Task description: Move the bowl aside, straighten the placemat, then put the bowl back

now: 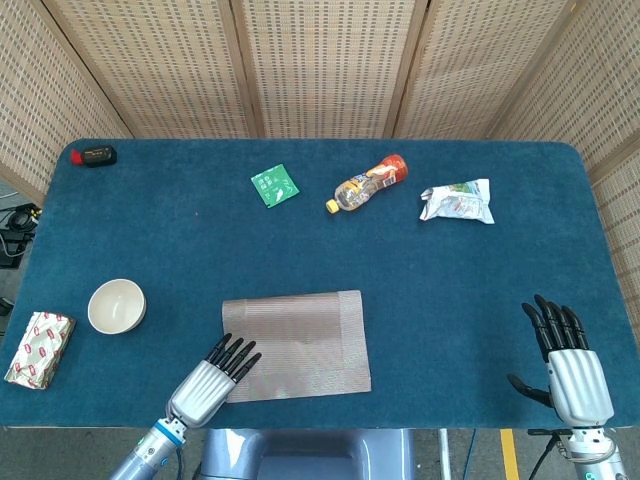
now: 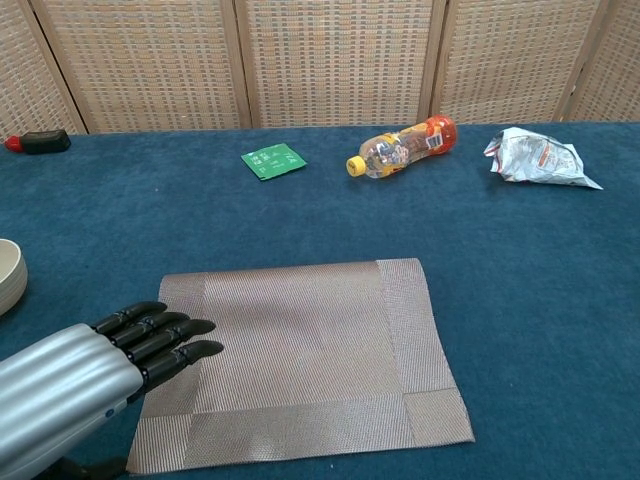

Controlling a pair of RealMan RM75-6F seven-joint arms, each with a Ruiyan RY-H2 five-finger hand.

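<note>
Head view — woven placemat (image 1: 297,345) thin, limp, slides on cloth; press flat near left edge. Left hand (image 1: 213,380) spread, empty. Ceramic bowl (image 1: 116,306) aside — rigid, breakable.

I see the bowl (image 1: 117,305) upright on the blue cloth, well left of the mat (image 1: 300,343) and apart from it. It is cream-white, round and looks empty; from my chest camera only its rim shows at the left edge. The mat is a grey-brown woven rectangle with a darker border band, lying flat near the table's front edge, its sides slightly skewed to the table edge.
</note>
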